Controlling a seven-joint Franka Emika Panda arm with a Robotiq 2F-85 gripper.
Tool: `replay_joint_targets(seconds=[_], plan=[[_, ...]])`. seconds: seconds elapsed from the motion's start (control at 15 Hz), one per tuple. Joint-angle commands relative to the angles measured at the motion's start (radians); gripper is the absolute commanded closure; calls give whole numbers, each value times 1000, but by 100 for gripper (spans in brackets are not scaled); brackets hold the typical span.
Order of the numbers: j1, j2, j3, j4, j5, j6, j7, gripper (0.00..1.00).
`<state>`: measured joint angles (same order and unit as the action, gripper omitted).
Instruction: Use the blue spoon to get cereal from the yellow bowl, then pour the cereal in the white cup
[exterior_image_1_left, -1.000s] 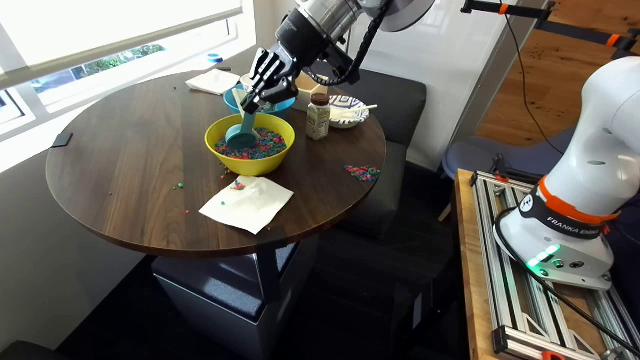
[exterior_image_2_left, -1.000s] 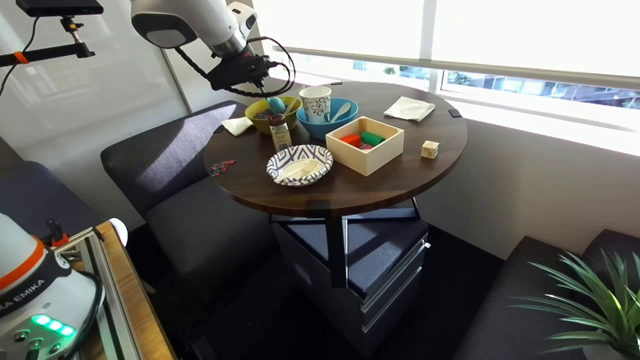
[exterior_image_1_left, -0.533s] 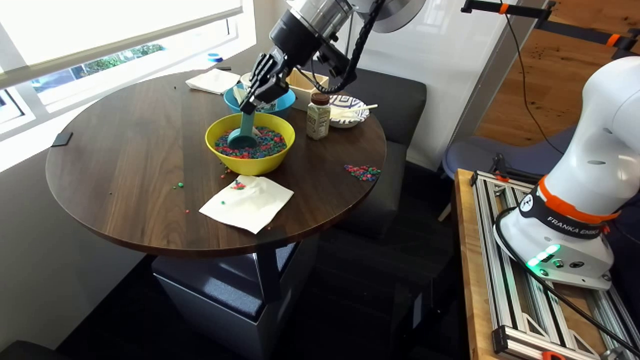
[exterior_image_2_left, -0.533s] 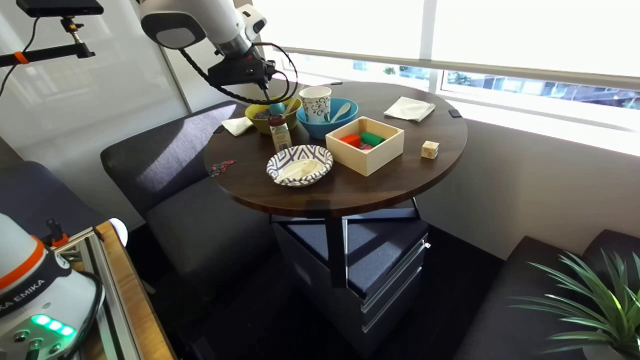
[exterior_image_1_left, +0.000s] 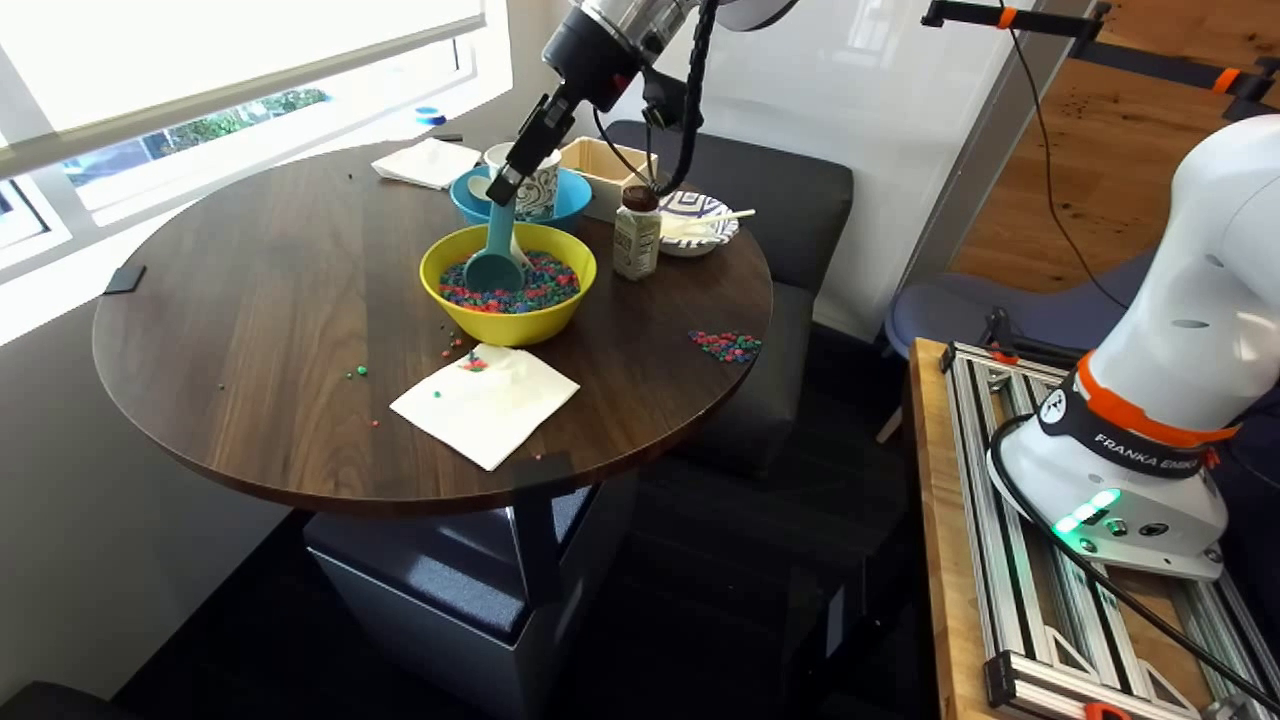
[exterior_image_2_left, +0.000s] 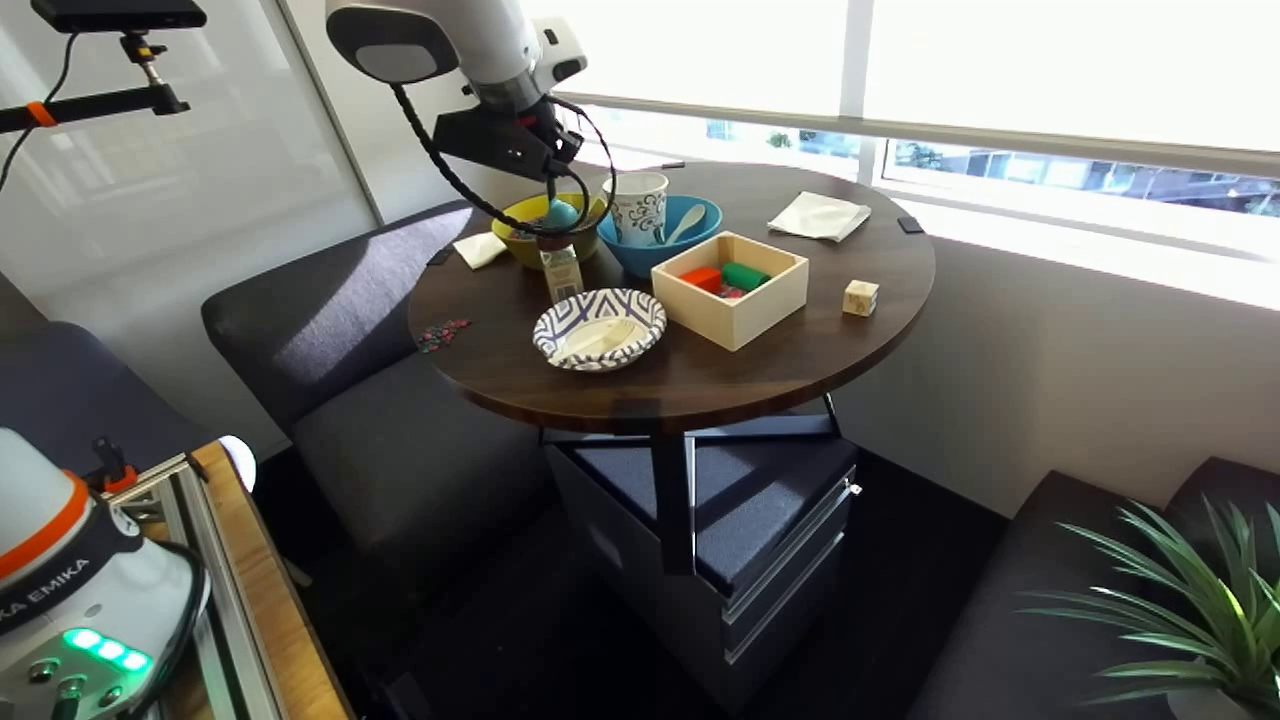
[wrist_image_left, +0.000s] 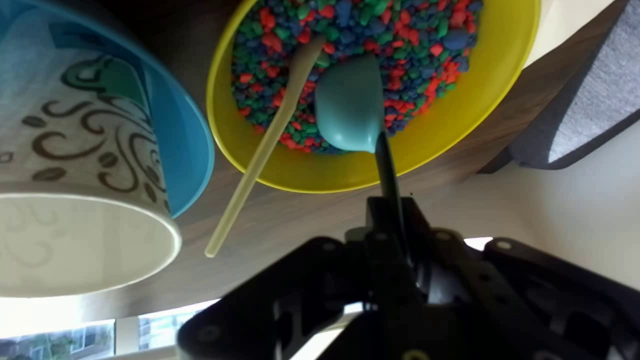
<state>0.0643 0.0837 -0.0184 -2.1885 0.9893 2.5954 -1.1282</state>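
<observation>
The blue spoon (exterior_image_1_left: 493, 270) stands tilted in the yellow bowl (exterior_image_1_left: 530, 328), its scoop down in the multicoloured cereal (exterior_image_1_left: 550, 285). My gripper (exterior_image_1_left: 502, 192) is shut on the spoon's handle above the bowl. In the wrist view the rounded back of the spoon's scoop (wrist_image_left: 349, 105) faces the camera, resting at the cereal (wrist_image_left: 425, 60); the gripper (wrist_image_left: 392, 205) holds the thin dark-looking handle. What the scoop holds is hidden. The white cup (exterior_image_2_left: 632, 215), printed with dark swirls, stands in the blue bowl beside the yellow bowl. Its open mouth (wrist_image_left: 75, 245) shows at left in the wrist view.
The blue bowl (exterior_image_2_left: 640, 262) holds the cup and a pale spoon. Another pale spoon (wrist_image_left: 270, 135) leans in the yellow bowl. A seasoning bottle (exterior_image_1_left: 637, 240), patterned dish (exterior_image_2_left: 600, 330), wooden box (exterior_image_2_left: 735, 300) and block (exterior_image_2_left: 860, 298) stand nearby. A napkin (exterior_image_1_left: 487, 408) and spilled bits (exterior_image_1_left: 725, 346) lie on the table.
My gripper has turned, and the spoon's scoop has gone slightly sideways. The yellow bowl, blue bowl and near napkin have shifted slightly.
</observation>
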Motion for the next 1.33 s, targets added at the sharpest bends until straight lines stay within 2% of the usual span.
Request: replay_joint_targets(seconds=[0.0,0.33,0.73,1.27], plan=[[-54,39,6,39,36,-82,53,98],[-83,54,10,57,70,-155,73,98],[-84,65,17,65,54,-242,90,98],[-95,95,11,98,56,-304,138,98]])
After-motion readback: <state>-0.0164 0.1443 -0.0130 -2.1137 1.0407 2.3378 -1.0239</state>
